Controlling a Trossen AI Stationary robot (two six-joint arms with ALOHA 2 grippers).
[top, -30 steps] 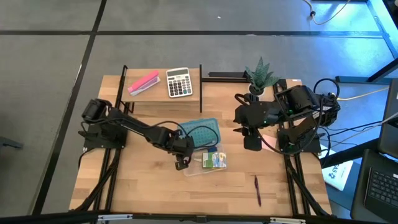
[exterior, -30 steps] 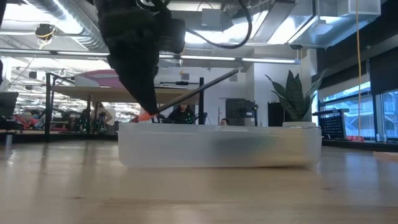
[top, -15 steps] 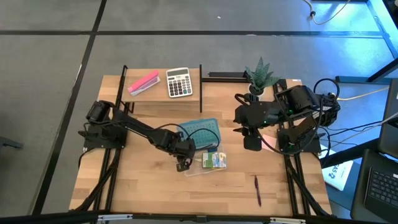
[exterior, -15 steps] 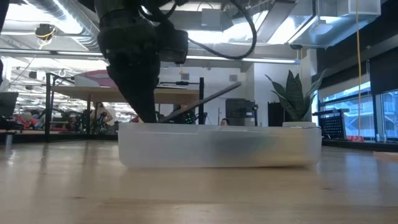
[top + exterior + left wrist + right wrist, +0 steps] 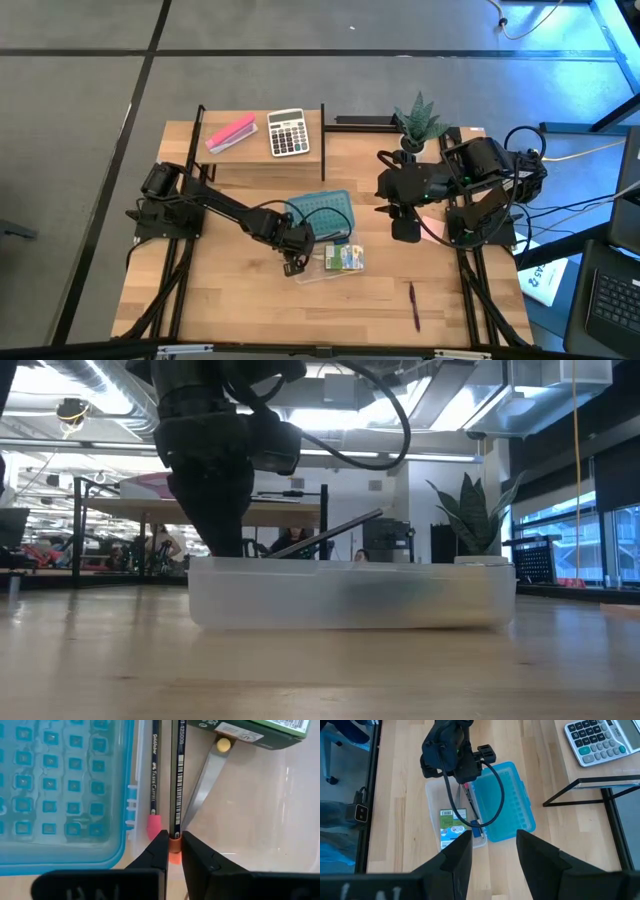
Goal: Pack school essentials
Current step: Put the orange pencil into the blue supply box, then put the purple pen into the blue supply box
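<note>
- Near the middle of the tabletop, one clear plastic bin is seen, with its one blue lid hinged open beside it.
- One left end effector is clenched on the orange-red tip of one dark pencil, which is laid into the bin.
- Just beside it a second pencil, pink-tipped, is laid along the bin's wall.
- One crayon box and one pair of scissors are found inside the bin.
- One pen is left on the tabletop, well apart from the bin.
- One right end effector is held released above the tabletop's right side.
- One calculator and one pink block are kept on a shelf.
</note>
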